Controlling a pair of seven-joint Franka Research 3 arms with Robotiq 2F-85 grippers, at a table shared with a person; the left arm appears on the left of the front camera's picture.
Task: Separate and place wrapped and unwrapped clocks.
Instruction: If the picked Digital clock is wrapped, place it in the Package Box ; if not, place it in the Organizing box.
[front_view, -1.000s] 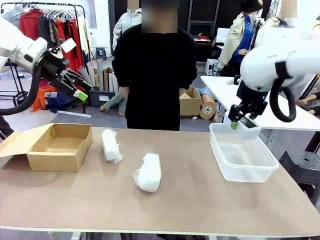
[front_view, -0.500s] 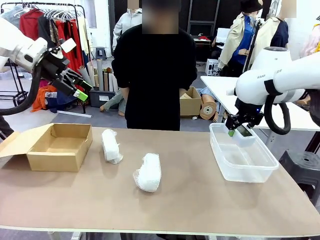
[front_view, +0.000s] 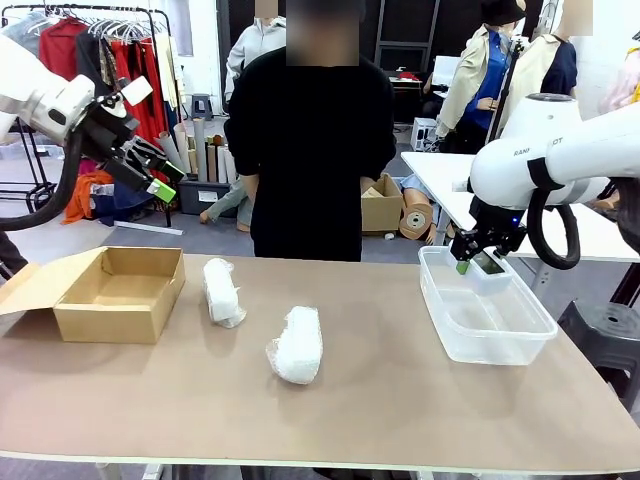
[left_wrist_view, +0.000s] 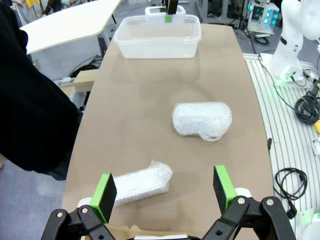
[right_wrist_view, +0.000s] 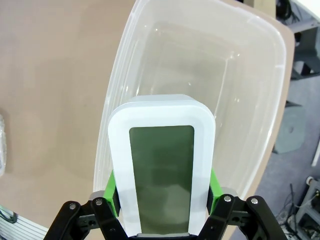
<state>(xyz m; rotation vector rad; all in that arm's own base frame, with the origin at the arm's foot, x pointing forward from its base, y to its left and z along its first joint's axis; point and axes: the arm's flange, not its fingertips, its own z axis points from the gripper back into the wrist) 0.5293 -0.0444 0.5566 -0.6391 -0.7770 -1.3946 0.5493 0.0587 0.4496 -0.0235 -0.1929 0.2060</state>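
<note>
Over the last second the right arm has come down, bringing the right hand (front_view: 474, 258) from above the tub (front_view: 487, 352) to its far rim; in the latter half of that second it has barely shifted. This hand is clamped on the clock (right_wrist_view: 161, 175), with the green pads (right_wrist_view: 113, 186) pressed to its two long sides and its screen facing the wrist camera. The clock hangs at about rim height over the tub's far end and does not appear to rest on the bottom yet. Held by its edges like this, it can probably be lowered and let go without catching the wall, so the tub looks like the spot for the unwrapped item. The left hand (front_view: 160, 180) hangs high above the box (front_view: 110, 325), spread wide and holding nothing, likely parked clear while the right arm works. The far bundle (front_view: 222, 290) lies just beside the box and the near bundle (front_view: 297, 345) lies nearer the middle of the desk (front_view: 400, 410), the two apart from each other. The open box probably waits for them
</note>
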